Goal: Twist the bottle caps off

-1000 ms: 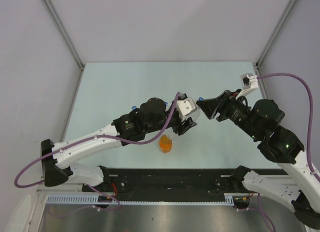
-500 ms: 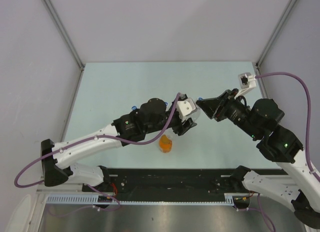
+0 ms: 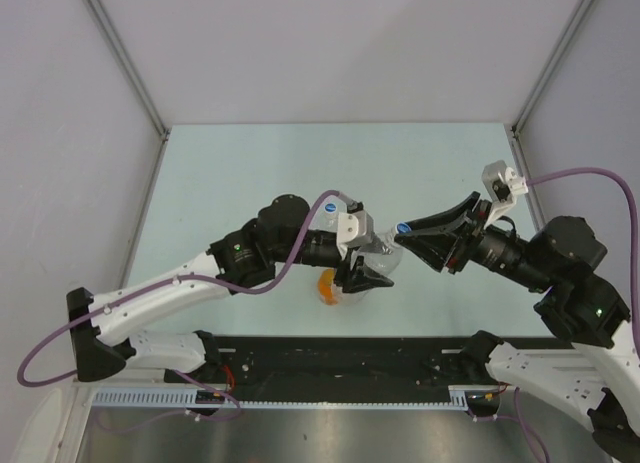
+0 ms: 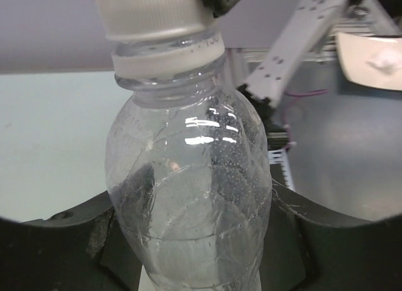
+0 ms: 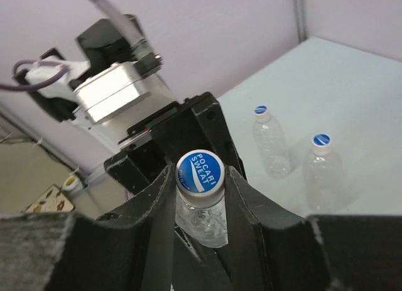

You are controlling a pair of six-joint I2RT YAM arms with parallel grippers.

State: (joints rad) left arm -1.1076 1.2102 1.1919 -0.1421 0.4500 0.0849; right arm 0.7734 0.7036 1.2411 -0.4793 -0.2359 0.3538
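Two grippers share one clear bottle, held in the air over the near middle of the table: the left gripper is clamped round its body, the right gripper pinched shut on the blue cap. To turn it well, I judge the right wrist should spin about the bottle's own axis while the left holds firm without crushing the thin, creased wall. The orange bottle sits just under the left gripper; two more bottles stand well apart, and the walls are far off, so the cap can draw away rightward
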